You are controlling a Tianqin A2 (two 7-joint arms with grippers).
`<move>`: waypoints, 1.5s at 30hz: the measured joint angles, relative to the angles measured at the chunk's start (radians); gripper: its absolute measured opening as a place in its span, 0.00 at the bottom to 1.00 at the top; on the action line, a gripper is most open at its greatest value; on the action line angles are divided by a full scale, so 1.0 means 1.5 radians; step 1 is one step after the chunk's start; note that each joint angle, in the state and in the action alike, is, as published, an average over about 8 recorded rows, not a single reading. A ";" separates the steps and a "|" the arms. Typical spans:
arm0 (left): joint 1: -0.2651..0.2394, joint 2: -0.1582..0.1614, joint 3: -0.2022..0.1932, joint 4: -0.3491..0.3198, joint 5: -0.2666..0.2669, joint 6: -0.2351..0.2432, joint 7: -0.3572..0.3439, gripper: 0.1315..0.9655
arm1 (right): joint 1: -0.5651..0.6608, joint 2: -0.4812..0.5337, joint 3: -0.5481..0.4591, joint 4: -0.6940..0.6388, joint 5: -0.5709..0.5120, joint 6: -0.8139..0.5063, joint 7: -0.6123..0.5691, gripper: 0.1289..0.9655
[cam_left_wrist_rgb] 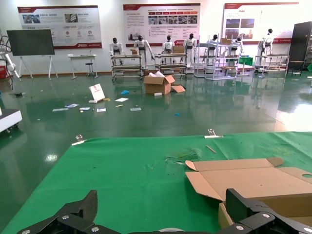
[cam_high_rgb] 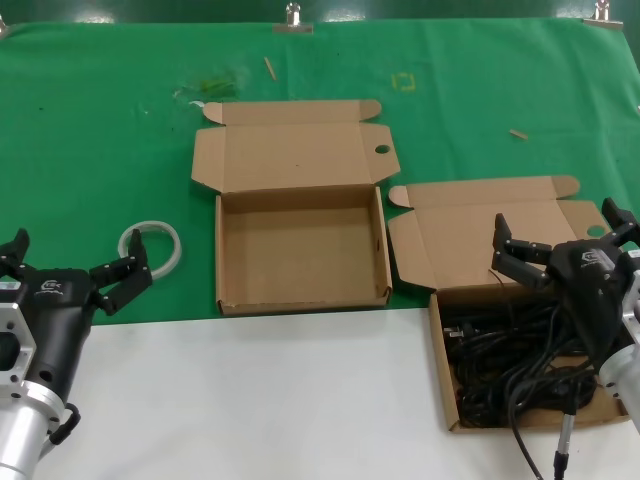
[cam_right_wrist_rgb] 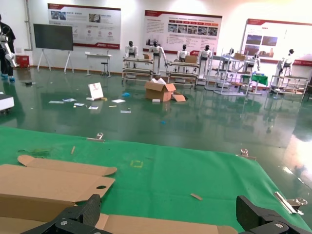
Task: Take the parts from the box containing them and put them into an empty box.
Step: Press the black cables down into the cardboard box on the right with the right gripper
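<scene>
Head view only: cords (cam_high_rgb: 520,365) heaped in the right box (cam_high_rgb: 445,400) at 4 o'clock, one loop spilling over its near wall; right gripper (cam_high_rgb: 560,240) spread wide, holding nothing, above that box's far edge. Empty box (cam_high_rgb: 300,298) at centre, lid flap (cam_high_rgb: 290,152) laid flat toward 12. Left gripper (cam_high_rgb: 75,268) at 8 o'clock, fingers apart and bare, over the cloth's near edge; whitish ring (cam_high_rgb: 151,246) just beside it toward 1 o'clock.

Wrist views miss the cords entirely; left wrist shows fingertips (cam_left_wrist_rgb: 87,202) spread, flap edges toward the empty box, clip (cam_left_wrist_rgb: 78,140) on the cloth's far edge; right wrist shows fingertips (cam_right_wrist_rgb: 90,204) wide, round hole (cam_right_wrist_rgb: 101,186) in the flap, bare green cloth (cam_right_wrist_rgb: 195,170) beyond.

Open cloth between the two boxes is narrow; white strip along 6 o'clock.
</scene>
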 joint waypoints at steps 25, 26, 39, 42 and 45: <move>0.000 0.000 0.000 0.000 0.000 0.000 0.000 0.52 | 0.018 0.132 -0.120 -0.003 0.069 0.040 0.009 1.00; 0.000 0.000 0.000 0.000 0.000 0.000 0.000 0.49 | 0.023 0.148 -0.131 -0.004 0.074 0.034 0.012 1.00; 0.000 0.000 0.000 0.000 0.000 0.000 0.000 0.24 | 0.099 0.243 -0.126 -0.059 0.078 -0.215 -0.065 1.00; 0.000 0.000 0.000 0.000 0.000 0.000 0.000 0.16 | 0.141 0.261 -0.128 -0.088 0.073 -0.291 -0.097 1.00; 0.000 0.000 0.000 0.000 0.000 0.000 0.000 0.14 | 0.190 0.281 -0.140 -0.120 0.065 -0.372 -0.125 1.00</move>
